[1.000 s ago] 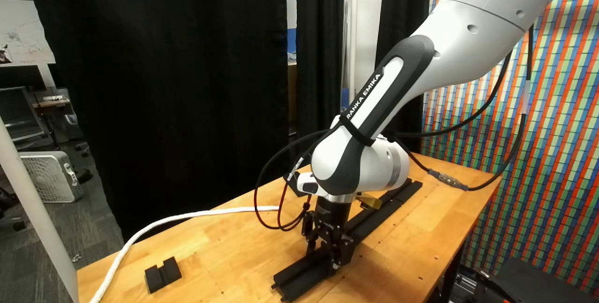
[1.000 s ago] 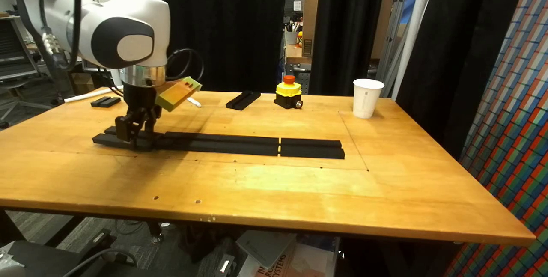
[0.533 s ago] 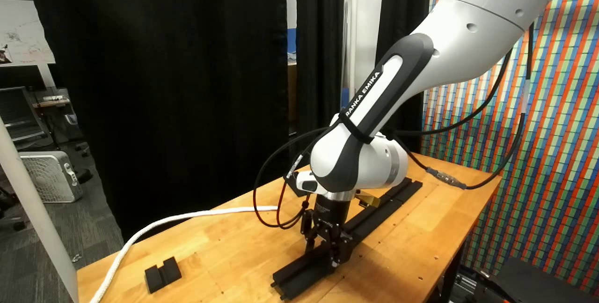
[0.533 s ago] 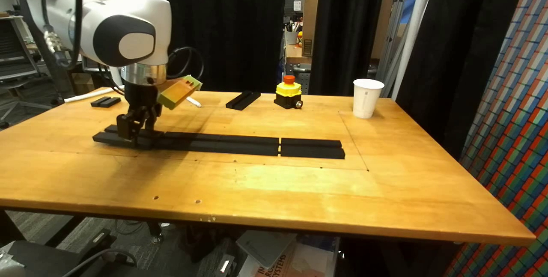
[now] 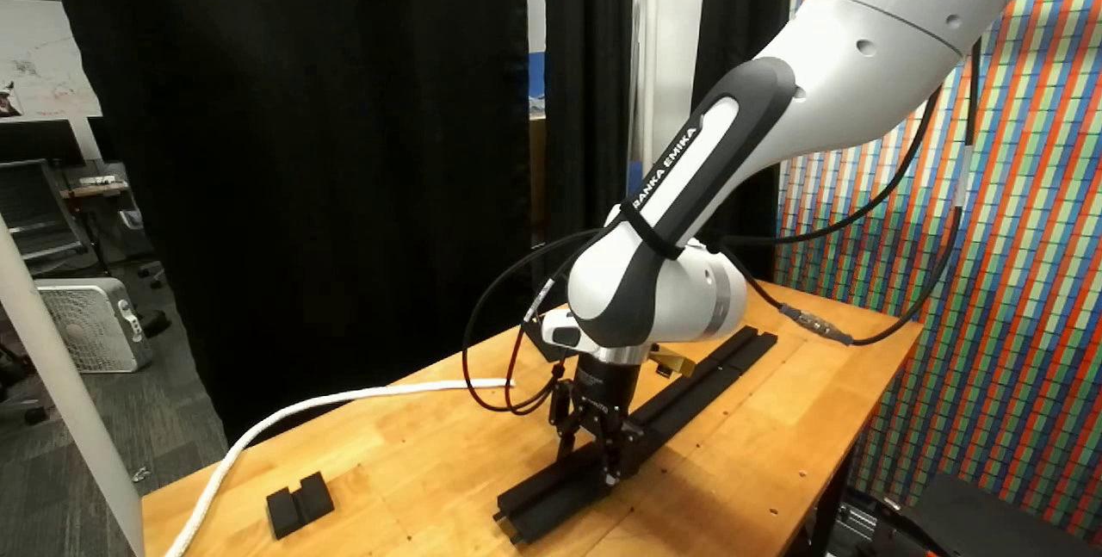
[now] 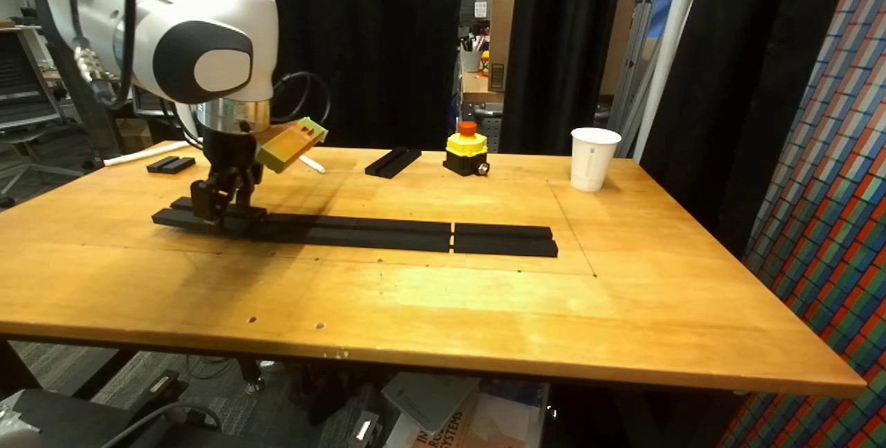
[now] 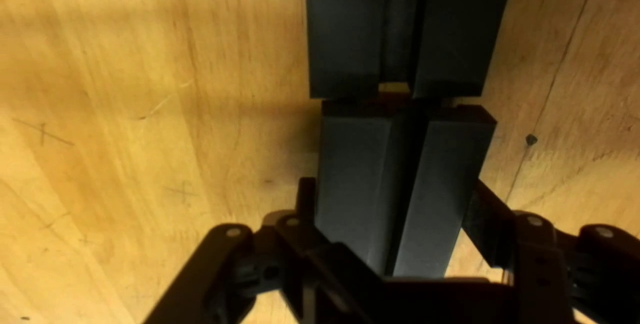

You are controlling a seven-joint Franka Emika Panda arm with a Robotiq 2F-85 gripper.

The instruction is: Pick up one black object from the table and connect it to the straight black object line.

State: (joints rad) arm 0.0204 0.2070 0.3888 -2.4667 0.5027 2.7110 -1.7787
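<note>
fingers (image 7: 492,229) clenched on short black bar (image 7: 350,179), slightly tilted, just beside end of long black rail (image 6: 408,240)

Place: it appeared to be a robotics lab, with an office-like area at its edge.
Arm: a jointed, white and dark-grey robot arm (image 5: 861,66) bore "EMIKA" in white lettering (image 5: 680,146).
Worktop: a light-coloured wooden tabletop (image 6: 484,316) with small round holes lay beneath the arm.
Button: a red, round-topped emergency-stop button (image 6: 467,128) sat on a yellow-and-black box (image 6: 466,146) on that tabletop.
Curtains: tall black fabric curtains (image 5: 327,152) screened much of the background, near a multicoloured grid-patterned surface (image 5: 990,324).
Past the curtains: a white board (image 5: 60,58) with faint marks, a flat dark monitor (image 5: 34,142), a dark-backed, grey-framed chair (image 5: 39,204) and a white square box fan (image 5: 86,324) showed.
Floor: grey carpet tiles (image 5: 185,436) covered it.
</note>
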